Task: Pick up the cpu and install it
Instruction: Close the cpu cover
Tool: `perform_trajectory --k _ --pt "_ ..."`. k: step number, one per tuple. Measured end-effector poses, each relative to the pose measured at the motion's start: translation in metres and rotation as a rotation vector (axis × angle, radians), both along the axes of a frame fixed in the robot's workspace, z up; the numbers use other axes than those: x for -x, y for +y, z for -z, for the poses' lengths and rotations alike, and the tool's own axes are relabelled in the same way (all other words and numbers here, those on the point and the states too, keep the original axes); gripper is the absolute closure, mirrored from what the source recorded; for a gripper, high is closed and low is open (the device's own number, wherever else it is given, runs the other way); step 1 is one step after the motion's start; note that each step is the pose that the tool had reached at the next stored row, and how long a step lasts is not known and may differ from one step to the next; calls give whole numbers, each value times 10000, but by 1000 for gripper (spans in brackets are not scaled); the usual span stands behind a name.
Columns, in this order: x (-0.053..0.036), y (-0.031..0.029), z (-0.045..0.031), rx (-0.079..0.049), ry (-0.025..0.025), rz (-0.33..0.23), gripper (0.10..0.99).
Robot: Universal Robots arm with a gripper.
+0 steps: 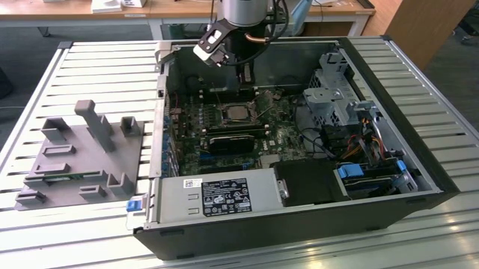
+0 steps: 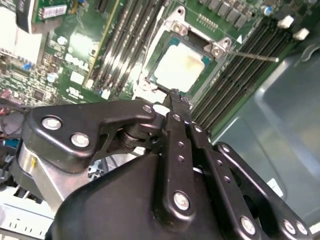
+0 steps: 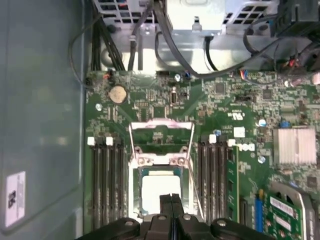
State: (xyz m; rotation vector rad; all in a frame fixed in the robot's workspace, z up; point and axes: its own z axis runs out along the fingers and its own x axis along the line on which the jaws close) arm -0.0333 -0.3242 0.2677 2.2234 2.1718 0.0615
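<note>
- Since the cpu (image 1: pixel 241 112) lies flat in its socket on the motherboard (image 1: pixel 277 140), the placing looks done. I judge the work in hand to be seating or checking it.
- The pincer (image 1: pixel 245 75) hangs at twelve o'clock of the chip in the exterior view, its fingers pressed together with nothing between them. I cannot tell whether the tips touch the lid.
- To do this well, any touch should come straight down on the middle of the metal lid, and lightly. A sideways nudge could skew the chip in its frame and harm the contacts beneath.
- The hinged plate (image 3: pixel 161 131) stands swung open and the thin lever (image 2: pixel 250 55) sticks out free, so nothing clamps the chip yet.
- The first wrist view gives what the exterior view cannot: the chip's pale rim appears square inside the frame, flanked by memory slots (image 3: pixel 107 185).
- The exterior view adds the wider setting: the open case (image 1: pixel 314 224) stands on the slatted desk (image 1: pixel 97 73), with a grey fixture (image 1: pixel 82 151) at nine o'clock of the case.
</note>
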Motion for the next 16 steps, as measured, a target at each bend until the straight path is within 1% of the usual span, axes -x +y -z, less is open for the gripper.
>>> perform_trajectory --k 1,2,5,7,9,13,16 --pt "-1 0 -1 -74 0 0 980" --pt "-1 0 -7 -111 2 0 980" --pt "-1 0 -58 -163 12 0 980" --pt "-1 0 -106 -218 20 0 980" --pt "0 0 -120 -273 21 1 980" --pt "-17 0 -119 -288 21 1 980" --pt "-58 0 -121 -299 24 1 980"
